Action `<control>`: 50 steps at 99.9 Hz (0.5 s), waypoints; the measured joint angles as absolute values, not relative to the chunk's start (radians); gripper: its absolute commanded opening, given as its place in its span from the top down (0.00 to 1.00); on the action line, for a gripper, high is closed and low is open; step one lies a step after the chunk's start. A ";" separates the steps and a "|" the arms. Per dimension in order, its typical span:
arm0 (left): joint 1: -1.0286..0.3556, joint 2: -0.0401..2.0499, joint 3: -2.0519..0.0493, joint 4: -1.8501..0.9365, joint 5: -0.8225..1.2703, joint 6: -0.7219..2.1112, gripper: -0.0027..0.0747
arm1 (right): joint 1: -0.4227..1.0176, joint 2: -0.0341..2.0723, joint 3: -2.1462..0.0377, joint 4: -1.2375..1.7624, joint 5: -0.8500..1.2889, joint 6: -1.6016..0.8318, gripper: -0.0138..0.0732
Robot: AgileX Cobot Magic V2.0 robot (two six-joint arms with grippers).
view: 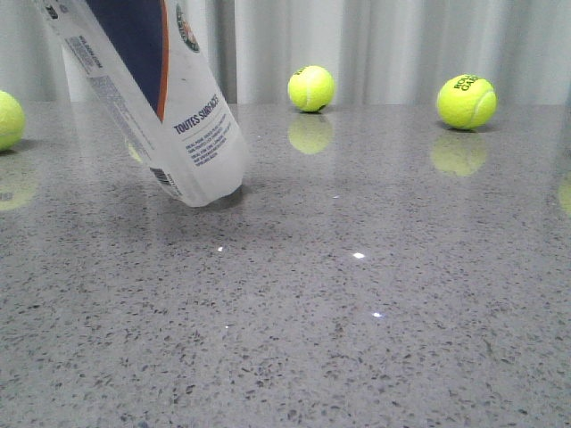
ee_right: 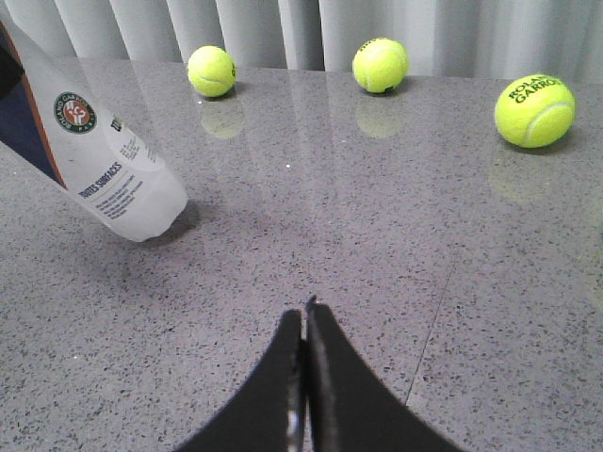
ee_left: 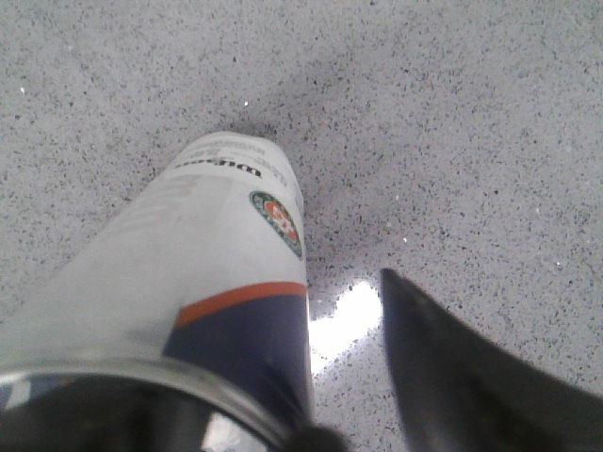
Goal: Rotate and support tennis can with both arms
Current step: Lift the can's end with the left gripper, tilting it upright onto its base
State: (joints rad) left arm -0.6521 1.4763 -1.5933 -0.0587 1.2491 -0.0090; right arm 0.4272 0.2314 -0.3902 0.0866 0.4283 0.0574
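Note:
The tennis can (view: 169, 98) is white with a navy panel and an orange stripe. It leans tilted, its lower end on the grey table and its top out of the front view. In the left wrist view the can (ee_left: 217, 273) fills the space at my left gripper (ee_left: 311, 377), metal rim nearest the camera. One black finger (ee_left: 443, 377) shows beside it; the other is a dark blur inside the can's open mouth. The can also shows in the right wrist view (ee_right: 104, 169). My right gripper (ee_right: 304, 315) is shut and empty above the table, well away from the can. Neither gripper shows in the front view.
Yellow-green tennis balls lie at the back of the speckled grey table: one in the middle (view: 311, 88), one at the right (view: 466, 101), one at the left edge (view: 7, 119). A grey curtain (view: 375, 45) hangs behind the table.

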 measured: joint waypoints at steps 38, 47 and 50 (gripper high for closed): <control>-0.652 1.479 -1.593 -0.059 1.054 -0.009 0.28 | 0.427 0.231 -0.390 0.087 0.428 0.057 0.92; -0.652 1.482 -1.593 -0.059 0.984 -0.009 0.29 | 0.427 0.231 -0.390 0.087 0.428 0.057 0.92; -0.652 1.485 -1.593 -0.059 0.966 -0.009 0.29 | 0.427 0.231 -0.390 0.087 0.428 0.057 0.92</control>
